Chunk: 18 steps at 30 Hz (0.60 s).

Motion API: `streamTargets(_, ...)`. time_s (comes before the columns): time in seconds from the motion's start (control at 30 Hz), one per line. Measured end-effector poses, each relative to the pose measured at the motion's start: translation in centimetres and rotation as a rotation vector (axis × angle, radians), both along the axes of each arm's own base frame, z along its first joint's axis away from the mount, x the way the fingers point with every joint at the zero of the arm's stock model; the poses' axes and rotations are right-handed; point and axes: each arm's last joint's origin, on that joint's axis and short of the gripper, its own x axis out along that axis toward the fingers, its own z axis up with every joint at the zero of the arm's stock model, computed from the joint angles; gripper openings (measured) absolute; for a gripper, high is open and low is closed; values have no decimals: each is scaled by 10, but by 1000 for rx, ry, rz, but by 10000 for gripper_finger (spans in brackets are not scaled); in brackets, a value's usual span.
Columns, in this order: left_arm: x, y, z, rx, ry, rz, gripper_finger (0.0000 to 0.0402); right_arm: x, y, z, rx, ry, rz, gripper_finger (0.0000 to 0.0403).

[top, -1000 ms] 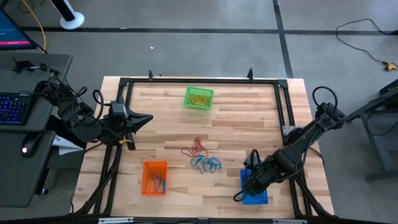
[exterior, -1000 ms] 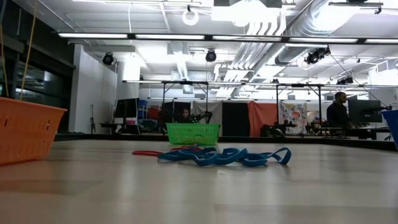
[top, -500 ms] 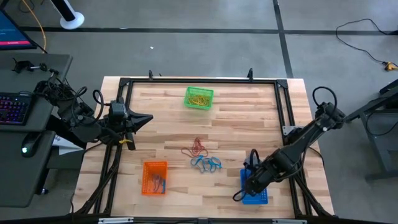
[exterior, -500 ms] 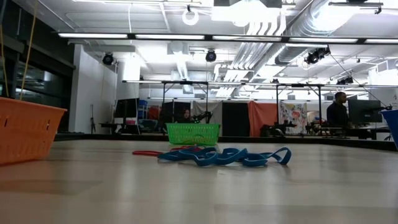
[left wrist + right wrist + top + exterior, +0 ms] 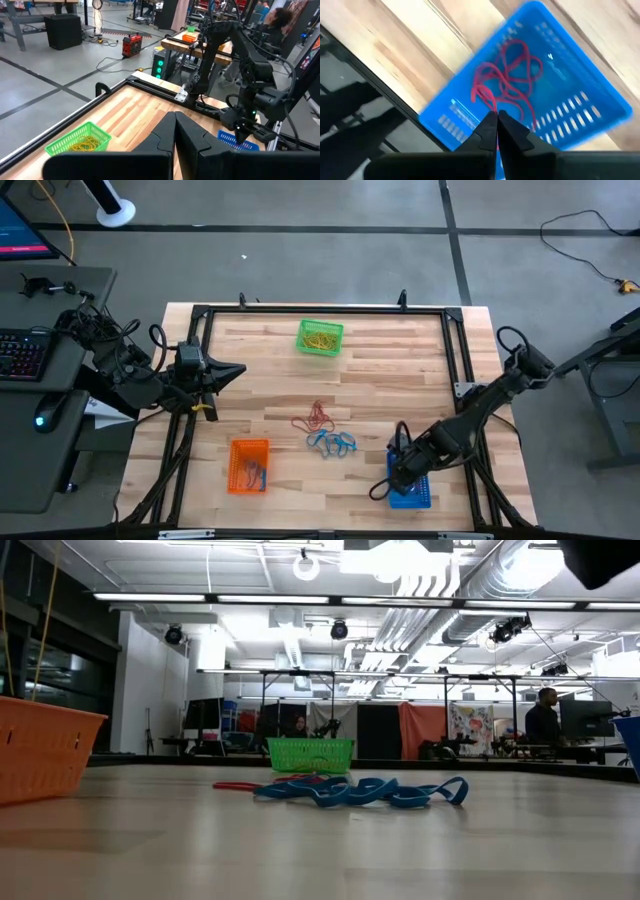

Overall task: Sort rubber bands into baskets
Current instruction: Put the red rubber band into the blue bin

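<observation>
Right gripper [image 5: 496, 122]: fingers closed, holding a red rubber band, lowering it into blue basket. Left gripper [image 5: 174, 131]: closed, parked at table edge. Blue rubber bands [image 5: 331, 443] mid-table, unsorted.

Keyboard [image 5: 18, 352], red generator [image 5: 132, 44].

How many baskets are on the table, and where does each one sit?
3. The green basket sits at the table's far middle, the orange basket near the front left, and the blue basket at the front right, partly covered by the right arm.
</observation>
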Motion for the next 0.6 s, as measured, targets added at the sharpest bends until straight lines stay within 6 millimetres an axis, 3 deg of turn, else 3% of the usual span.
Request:
streamTargets(0.4, 0, 0, 0, 10, 4, -2, 1, -5, -4, -2, -49, 47, 1, 8)
streamTargets(0.6, 0, 0, 0, 18, 7, -4, 1, -5, -2, -1, -5, 59, 60, 92)
